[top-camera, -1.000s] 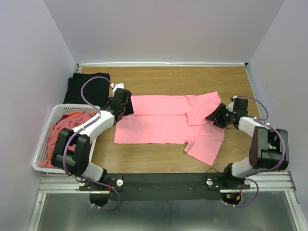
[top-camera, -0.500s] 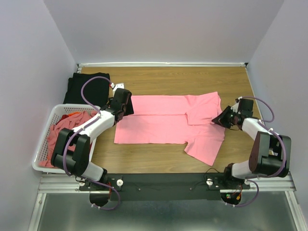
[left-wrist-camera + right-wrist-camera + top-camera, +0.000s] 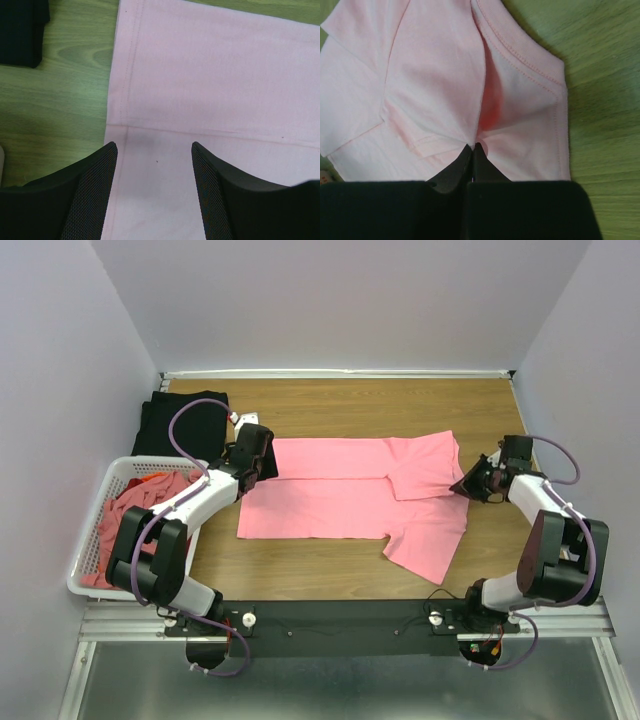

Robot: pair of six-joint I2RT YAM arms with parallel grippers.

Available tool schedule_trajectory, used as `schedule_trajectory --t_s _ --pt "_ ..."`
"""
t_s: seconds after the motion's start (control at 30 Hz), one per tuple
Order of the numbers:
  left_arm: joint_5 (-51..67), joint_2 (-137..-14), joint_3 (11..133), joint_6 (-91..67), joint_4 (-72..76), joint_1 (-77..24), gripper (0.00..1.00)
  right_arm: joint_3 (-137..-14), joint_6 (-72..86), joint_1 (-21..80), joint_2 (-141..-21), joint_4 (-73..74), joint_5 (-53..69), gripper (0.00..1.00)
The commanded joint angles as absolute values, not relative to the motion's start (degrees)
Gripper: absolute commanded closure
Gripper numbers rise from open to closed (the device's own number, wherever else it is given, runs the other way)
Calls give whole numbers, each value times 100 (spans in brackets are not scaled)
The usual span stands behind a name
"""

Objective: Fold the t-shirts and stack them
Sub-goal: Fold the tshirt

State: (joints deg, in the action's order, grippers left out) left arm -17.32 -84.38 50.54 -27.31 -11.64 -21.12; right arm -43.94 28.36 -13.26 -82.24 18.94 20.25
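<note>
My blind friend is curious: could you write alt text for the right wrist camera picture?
A black claw, shut, pinches a raised fold of the pink t-shirt, whose stitched hem runs beside it; bare wooden table shows at the right.

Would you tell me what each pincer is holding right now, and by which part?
The right pincer pinches a fold of the pink t-shirt at its sleeve end; the left pincer is open, holding nothing.

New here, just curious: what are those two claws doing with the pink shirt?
Left gripper open over pink t-shirt hem. Right gripper shut on its far end. Basket sits apart.
</note>
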Motion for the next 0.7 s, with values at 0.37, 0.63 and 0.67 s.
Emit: schedule_trajectory --t_s 0.37,0.63,0.67 --pt "-1837 -8744 5457 -2751 -1318 -2057 30 -5623 2444 -1406 -8587 2918 1512 44" --pt "-1661 -10018 6916 -2856 -1599 -1662 31 -7241 2251 -1398 -10002 2189 1854 43" --pt "-1635 -10307 7030 -2865 -1661 -1626 31 -7503 2180 -1397 -10367 2154 1959 43"
